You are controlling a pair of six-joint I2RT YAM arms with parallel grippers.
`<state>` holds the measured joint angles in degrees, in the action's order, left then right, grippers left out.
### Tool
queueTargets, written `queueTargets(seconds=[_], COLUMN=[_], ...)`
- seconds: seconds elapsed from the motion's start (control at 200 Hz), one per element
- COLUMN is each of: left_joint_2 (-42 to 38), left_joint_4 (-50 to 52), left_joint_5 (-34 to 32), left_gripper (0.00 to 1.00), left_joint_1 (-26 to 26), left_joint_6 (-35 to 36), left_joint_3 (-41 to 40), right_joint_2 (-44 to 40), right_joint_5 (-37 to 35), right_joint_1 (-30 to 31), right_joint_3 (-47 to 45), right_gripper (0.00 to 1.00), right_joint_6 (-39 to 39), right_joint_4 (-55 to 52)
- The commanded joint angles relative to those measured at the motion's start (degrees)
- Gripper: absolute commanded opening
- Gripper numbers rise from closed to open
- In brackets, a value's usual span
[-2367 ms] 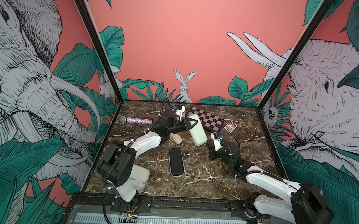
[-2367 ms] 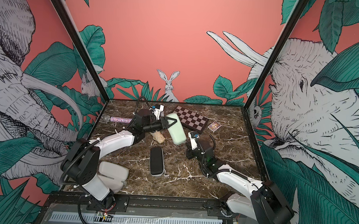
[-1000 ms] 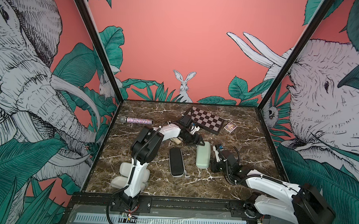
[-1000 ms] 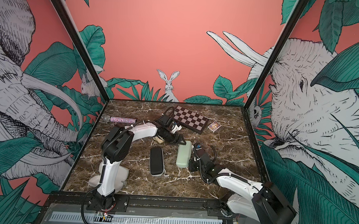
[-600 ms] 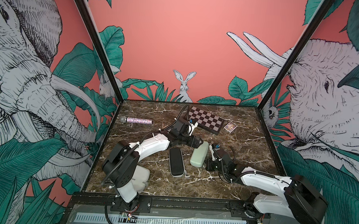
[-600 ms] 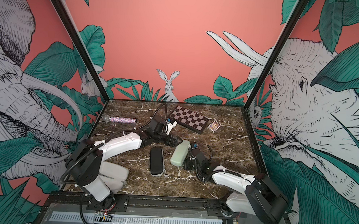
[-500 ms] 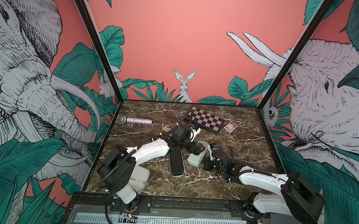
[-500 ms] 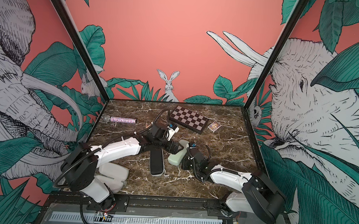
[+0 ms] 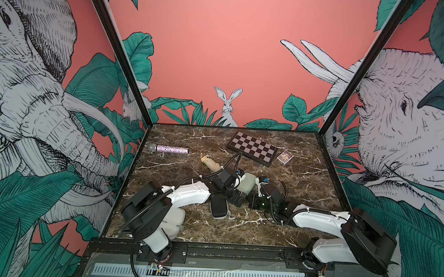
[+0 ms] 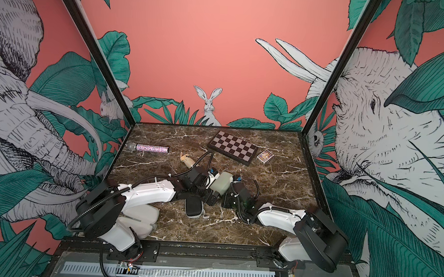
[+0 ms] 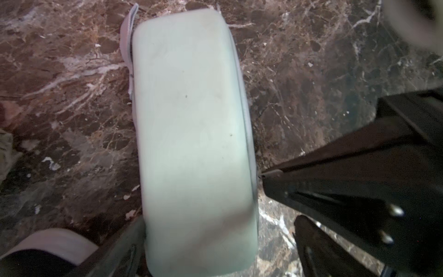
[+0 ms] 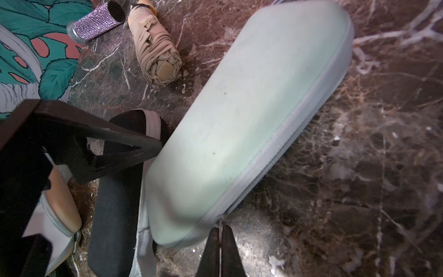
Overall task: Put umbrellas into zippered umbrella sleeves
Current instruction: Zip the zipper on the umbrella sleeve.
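The pale mint green sleeve (image 9: 248,182) (image 10: 222,182) (image 11: 194,134) (image 12: 239,115) lies zipped shut mid-table. My left gripper (image 9: 235,195) (image 11: 215,251) is open and straddles the sleeve's near end; one finger (image 11: 124,249) is against its side, the other stands apart. My right gripper (image 12: 219,230) (image 9: 251,198) is shut on the sleeve's zipper pull at the seam. A tan umbrella (image 9: 211,163) (image 10: 187,160) (image 12: 153,48) lies folded behind the sleeve. The black sleeve (image 9: 219,207) (image 10: 194,206) (image 12: 117,215) lies beside the mint one. The beige sleeve (image 9: 173,219) (image 10: 140,218) sits under the left arm.
A glittery microphone (image 9: 169,149) (image 10: 151,148) lies at the back left. The chequered board box (image 9: 252,148) (image 10: 232,146) and a small card box (image 9: 285,156) (image 10: 265,155) lie at the back right. Walls close in the table on three sides.
My left gripper swung from the back to over the mint sleeve's near end and opened wider. The sleeve turned, its near end shifting left. My right gripper stayed shut at the sleeve.
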<state>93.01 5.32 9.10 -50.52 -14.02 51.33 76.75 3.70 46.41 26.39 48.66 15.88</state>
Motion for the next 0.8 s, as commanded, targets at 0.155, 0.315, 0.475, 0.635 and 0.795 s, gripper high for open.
queueTargets(seconds=[0.155,0.315,0.475,0.635,0.795], left_joint_2=[5.3,6.2,8.5,11.0,11.8], left_joint_4=[5.0,6.7,9.6,12.4,13.2], left_joint_5=[0.6,-0.4,-3.1,-5.5,-6.2], left_gripper=[0.74,0.64,0.58,0.55,0.53], left_joint_1=[-0.1,-0.2,-1.8,-3.8,-4.3], left_joint_6=[0.8,0.6,1.1,1.7,1.9], left_joint_3=[4.9,5.9,8.3,11.0,11.8], right_joint_2=[-2.4,-3.8,-4.2,-2.6,-0.5], right_joint_5=[-1.3,-2.2,-3.5,-6.3,-7.9], right_joint_1=[-0.5,-2.4,-6.2,-10.9,-15.0], right_joint_3=[0.0,0.5,2.5,5.5,8.5], right_gripper=[0.00,0.00,0.00,0.00,0.00], right_joint_6=[-0.1,-2.2,-8.8,-17.2,-22.0], right_joint_4=[0.1,-3.6,-10.6,-16.1,-16.3])
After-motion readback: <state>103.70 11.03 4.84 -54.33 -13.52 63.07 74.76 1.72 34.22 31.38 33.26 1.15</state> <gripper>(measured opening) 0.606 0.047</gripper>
